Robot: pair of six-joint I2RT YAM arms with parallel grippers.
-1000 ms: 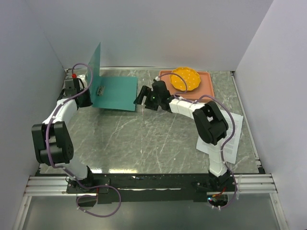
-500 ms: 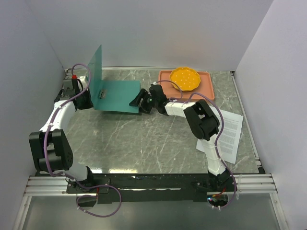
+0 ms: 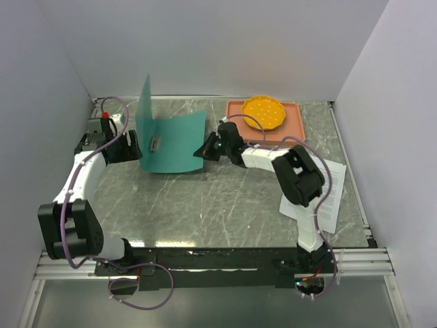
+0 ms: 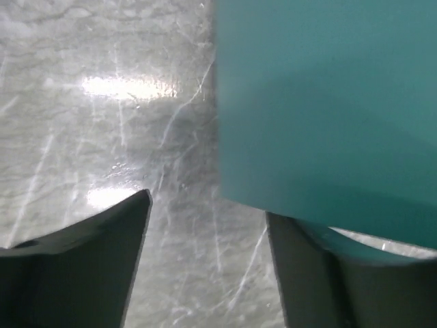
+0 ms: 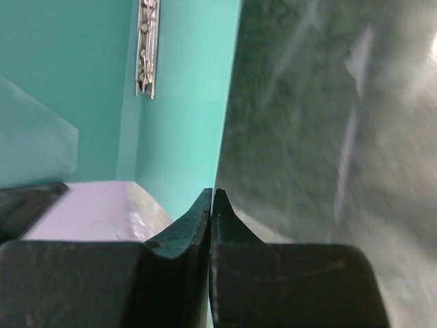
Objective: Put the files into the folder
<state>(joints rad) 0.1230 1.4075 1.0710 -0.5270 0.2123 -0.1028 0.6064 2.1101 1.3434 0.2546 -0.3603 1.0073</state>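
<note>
**Folder open at far left, right gripper pinching its edge; files off to the right**

The folder (image 3: 179, 140) sits far-left of ctr on the marble table (image 3: 205, 205), open like an L. One leaf stands approx upright at the left side. The other spreads out to the right, w/ its right edge looking tilted up off the table. A small dark clip (image 3: 154, 143) shows on the inside, near the fold.

The right gripper (image 5: 212, 195) is at the folder's right edge, by the near corner. In the wrist view the fingertips are pressed together w/ no gap visible. The teal edge runs straight into the line where they meet, so the jaws are clamped on the folder's thin edge. The right arm reaches from its near-right base across toward the left.

The left gripper (image 4: 208, 205) is just left of the upright leaf, raised off the table. Its jaws stand well apart, bare marble btwn the fingers, nothing held. In its wrist view the teal leaf overlaps one finger; touching or not, can't tell.

The files (image 3: 338, 198) are white printed sheets lying flat at the right side of the table, toward the near edge. They are partly under the right arm and well apart from the folder. How many sheets, can't tell.

Far right there is a salmon tray (image 3: 295, 121) w/ an orange plate (image 3: 264, 112) on it. It lies just beyond the right arm's wrist, apart from the folder.
</note>
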